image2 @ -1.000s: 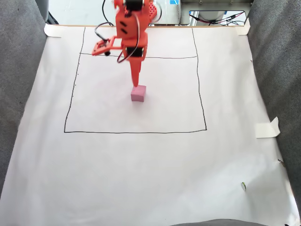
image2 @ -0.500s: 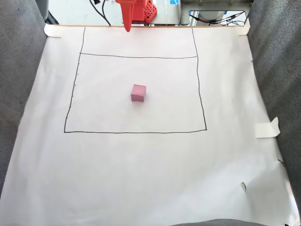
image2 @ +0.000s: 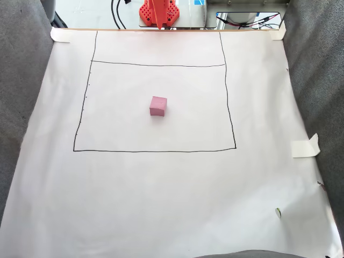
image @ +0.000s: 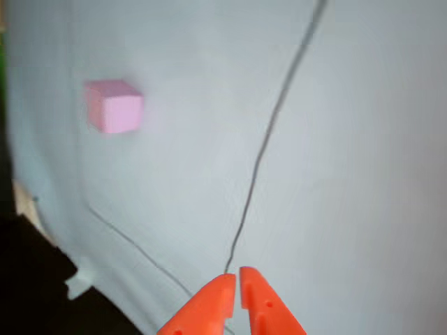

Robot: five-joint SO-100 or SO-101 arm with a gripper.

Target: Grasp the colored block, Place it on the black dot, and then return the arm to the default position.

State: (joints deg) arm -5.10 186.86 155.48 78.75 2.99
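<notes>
The colored block (image2: 158, 106), a small pale pink cube, rests alone on the white paper inside the drawn black rectangle. In the other view the block (image: 114, 106) lies at the upper left, far from the jaws. My orange gripper (image: 234, 280) pokes in from the bottom edge, its two pointed jaws pressed nearly together with nothing between them. In the fixed view the gripper (image2: 159, 24) hangs folded back at the paper's far edge, well away from the cube. The black dot is hidden.
A white paper sheet (image2: 161, 188) covers the table, with grey fabric (image2: 21, 107) along both sides. Tape pieces (image2: 305, 146) hold its edges. Cables (image2: 247, 21) and the orange arm base (image2: 158, 11) sit beyond the far edge. A small greenish speck (image2: 278, 212) lies near the right front.
The arm lifted off the pink cube and drew back to the far edge of the paper. The cube stayed where it was.
</notes>
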